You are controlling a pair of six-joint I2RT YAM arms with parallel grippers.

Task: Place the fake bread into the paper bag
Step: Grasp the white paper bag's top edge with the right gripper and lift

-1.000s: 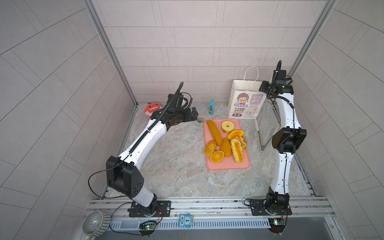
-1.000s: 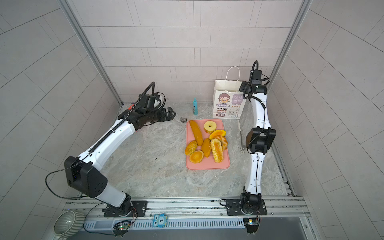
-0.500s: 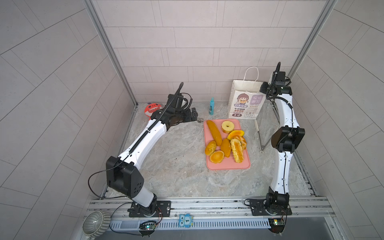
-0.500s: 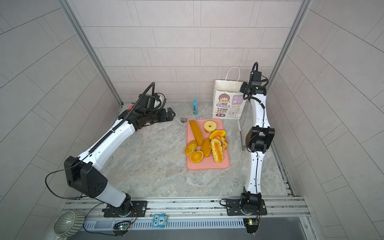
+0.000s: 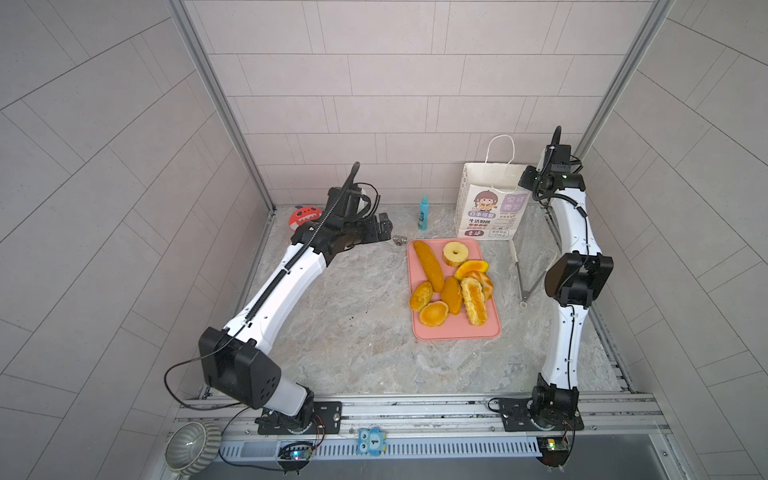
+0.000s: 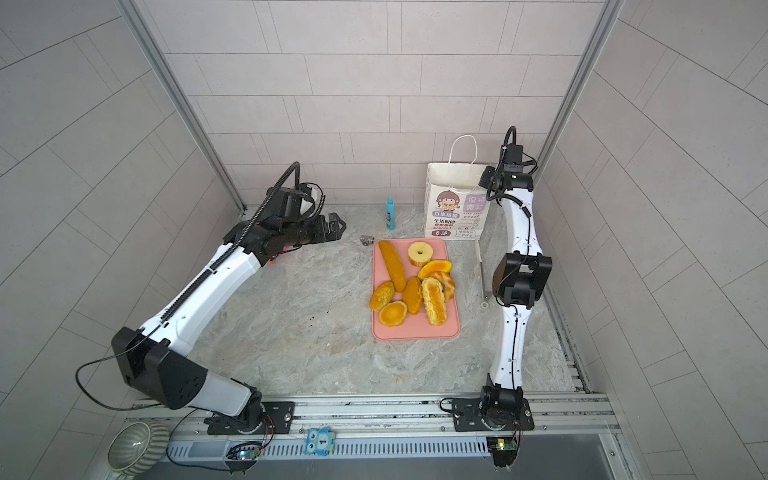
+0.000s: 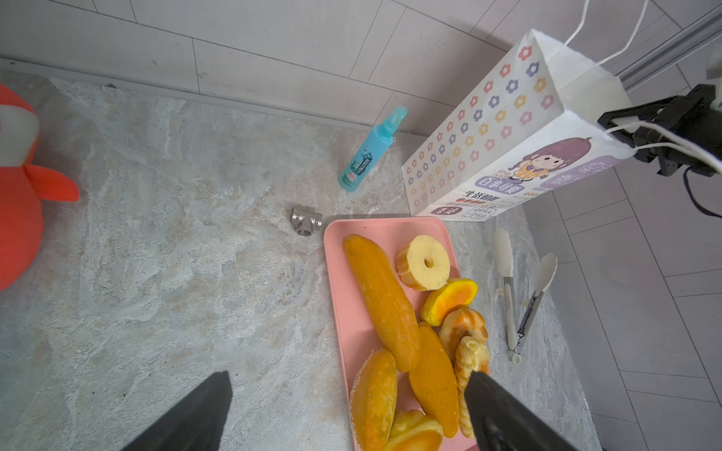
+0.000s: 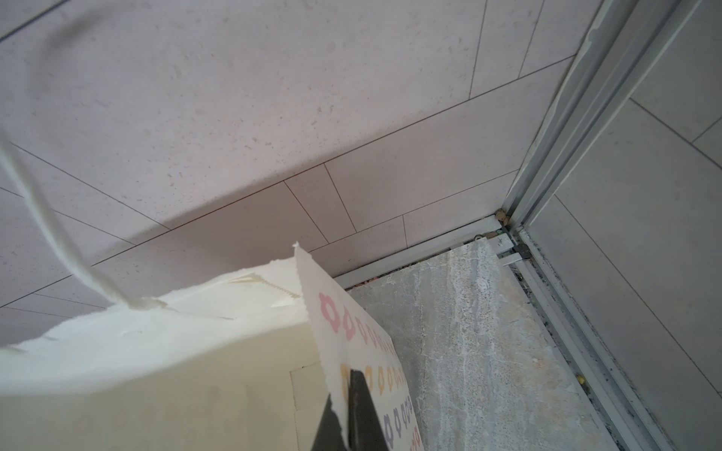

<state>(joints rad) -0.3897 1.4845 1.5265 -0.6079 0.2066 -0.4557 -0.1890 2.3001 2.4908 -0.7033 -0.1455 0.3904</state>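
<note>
**Top views.** The paper bag (image 5: 490,208) stands upright at the back of the desk (image 5: 332,353), mouth up, just behind the pink tray (image 5: 457,332). All the fake bread (image 5: 451,291) lies on that tray, and none shows in the bag. The right tool (image 5: 524,180) sits at the bag's upper corner on its own side. Judged purpose: pinning the rim so the mouth stays open and the bag stays steady for loading. The left tool (image 5: 382,226) hovers high above the desk, to the left of the tray, apart from the bread, jaws wide and empty.

**Left wrist view.** Two dark fingers are spread wide with nothing between them. The long loaf (image 7: 381,300), the pale ring (image 7: 424,267) and the other pieces lie ahead on the tray. This is probably a line-up for a first pick. The right tool pinches the bag's top corner, with the cord handles draped across it. The tongs (image 7: 508,296), spray bottle (image 7: 369,152), metal fitting (image 7: 306,220) and red plush (image 7: 19,195) lie around the tray and are no part of the task.

**Right wrist view.** The jaws are narrow, clamped on the paper edge of the flower-printed side panel at the mouth. The visible inner wall is bare cream paper; the bag's bottom is out of sight.

**Status (judged).** The bag is secured and no bread has gone in.
</note>
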